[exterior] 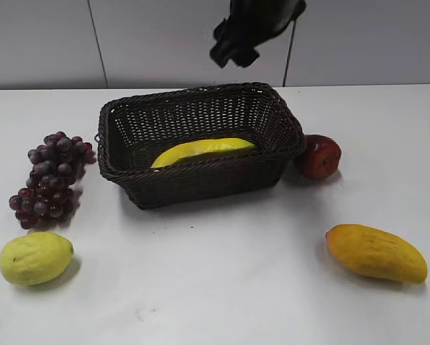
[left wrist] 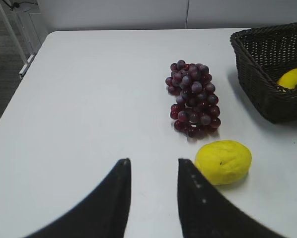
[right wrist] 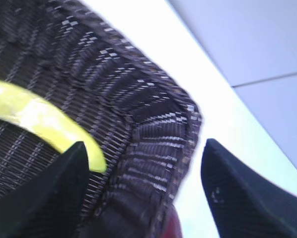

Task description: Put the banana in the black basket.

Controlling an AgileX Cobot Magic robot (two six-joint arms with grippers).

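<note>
The banana (exterior: 202,151) lies inside the black basket (exterior: 200,180) at the middle of the table; only its yellow top shows over the front wall. In the right wrist view the banana (right wrist: 39,119) rests on the basket floor and the basket's corner rim (right wrist: 153,148) fills the frame. My right gripper (right wrist: 144,153) is open and empty, raised above the basket's far right corner; in the exterior view it hangs at the top (exterior: 233,50). My left gripper (left wrist: 153,166) is open and empty over bare table, left of the basket (left wrist: 267,74), where the banana's end (left wrist: 293,78) shows.
Purple grapes (exterior: 51,180) and a yellow lemon (exterior: 35,257) lie left of the basket; they also show in the left wrist view, grapes (left wrist: 193,99) and lemon (left wrist: 223,162). A red apple (exterior: 318,156) touches the basket's right side. An orange-yellow mango (exterior: 377,253) lies front right.
</note>
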